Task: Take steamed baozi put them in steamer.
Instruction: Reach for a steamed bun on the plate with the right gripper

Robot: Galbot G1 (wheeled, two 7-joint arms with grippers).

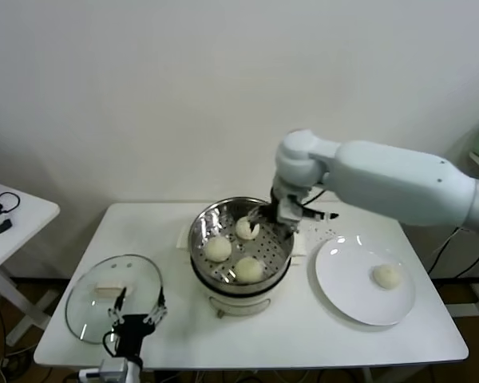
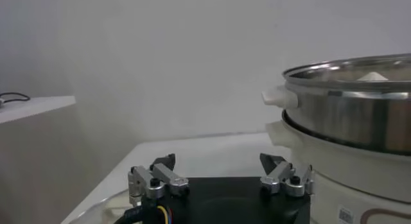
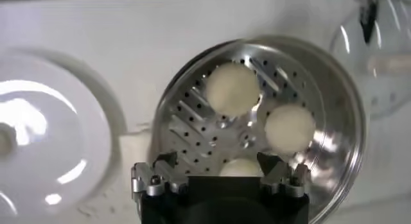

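Head view shows me the right gripper (image 1: 273, 217) hanging over the far side of the steamer (image 1: 281, 257), which stands in the middle of the table (image 1: 303, 335). Its jaws stand wide apart and hold nothing; in the right wrist view the two fingers (image 3: 160, 174) frame a bun lying free on the perforated tray beneath them. I count three buns in the steamer: one at the far side under the gripper (image 1: 247, 228), one toward the left wall (image 1: 218, 249) and one at the near side (image 1: 250, 270). The fourth bun (image 1: 386, 276) sits alone on the white plate (image 1: 343, 295) toward the table's right edge, well apart from the steamer. So I judge the job three-quarters done, with one more trip to the plate and back to go. The glass lid (image 1: 88, 315) lies flat near the table's front-left corner, and my left gripper (image 1: 136, 313) is parked over its near rim, jaws spread open and empty, taking no part. Next I would need to lift the right arm clear of the pot rim before swinging across to the plate.
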